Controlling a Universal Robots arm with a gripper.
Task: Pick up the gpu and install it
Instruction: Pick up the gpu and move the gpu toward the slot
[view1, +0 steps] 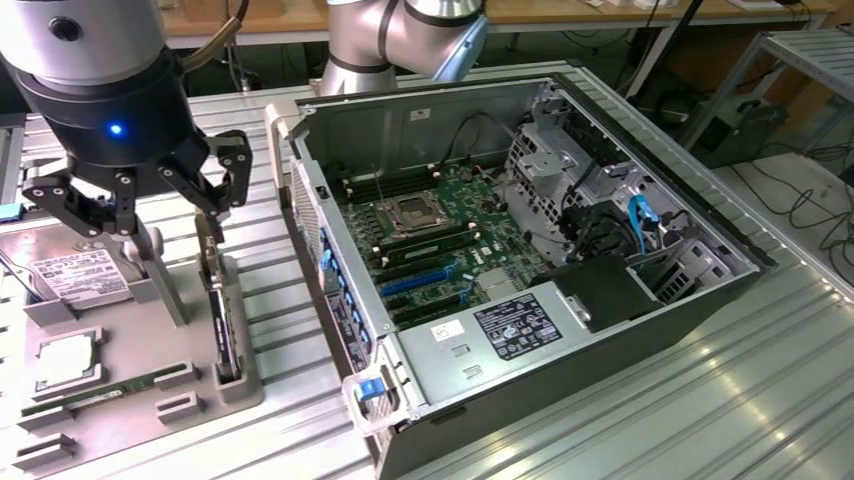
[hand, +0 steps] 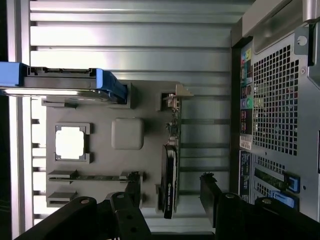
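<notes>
The gpu (view1: 222, 315) stands edge-on as a dark narrow slab in a slot of the grey parts tray (view1: 127, 345), on the exterior view's left. My gripper (view1: 167, 215) hangs just above it, open, holding nothing. In the wrist view the gpu (hand: 170, 180) lies in line between my two black fingers (hand: 132, 192), with a gap on each side, and its silver bracket (hand: 173, 102) points away from me. The open computer case (view1: 534, 250) lies on its side beside the tray, with its motherboard (view1: 441, 235) and blue slots (view1: 424, 285) exposed.
The tray also holds a hard drive (view1: 80, 278) with a white label, a processor (view1: 64, 360) and a RAM stick (view1: 114, 393). A grey post (hand: 127, 133) rises from the tray beside the gpu. The case's rear panel (hand: 280, 100) stands close to the tray. Ribbed metal table (view1: 694, 400) all around.
</notes>
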